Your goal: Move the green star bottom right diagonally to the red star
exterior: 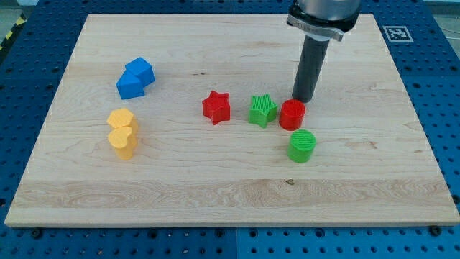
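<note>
Our tip [302, 99] stands on the wooden board [65, 180] just at 1 o'clock of the red cylinder [292, 114], touching or nearly touching its far edge, and well to 2 o'clock of the green star [263, 110]. The arm ends in a bare rod, so there are no fingers to be apart or together. The green star sits near the board's middle, at 3 o'clock of the red star [215, 106], level with it and a little apart, with the red cylinder pressed against its own 3 o'clock side.

We judge the task to be in its approach step: the star is not yet on the diagonal it needs, which lies at about 4 to 5 o'clock of the red star. The next move, as we read it, calls for bringing our tip round to the star's 12 o'clock side and pushing it toward 6 o'clock, clear of the red cylinder and the green cylinder [302, 146] at its 4 o'clock.

Counted: one red star, one green star, one red cylinder, one green cylinder, two blue blocks [134, 78] and two yellow blocks [123, 132].
</note>
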Robot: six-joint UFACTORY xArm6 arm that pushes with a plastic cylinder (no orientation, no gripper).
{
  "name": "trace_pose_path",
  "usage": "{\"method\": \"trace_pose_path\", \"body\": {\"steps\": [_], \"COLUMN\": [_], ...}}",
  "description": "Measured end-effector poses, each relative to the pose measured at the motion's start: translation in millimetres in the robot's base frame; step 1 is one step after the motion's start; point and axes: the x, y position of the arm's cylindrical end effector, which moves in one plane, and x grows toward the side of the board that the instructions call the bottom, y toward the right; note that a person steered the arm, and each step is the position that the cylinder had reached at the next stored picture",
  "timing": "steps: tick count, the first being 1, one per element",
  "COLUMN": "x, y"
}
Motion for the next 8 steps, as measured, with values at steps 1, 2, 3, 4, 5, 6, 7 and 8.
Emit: {"method": "trace_pose_path", "body": {"steps": [1, 2, 3, 4, 5, 6, 7, 8], "x": [0.2, 0.2, 0.2, 0.2, 16.0, 25.6, 25.6, 25.6], "y": [-2.7, -14.9, -29.7, -52.0, -57.7, -57.8, -57.9, -57.9]}}
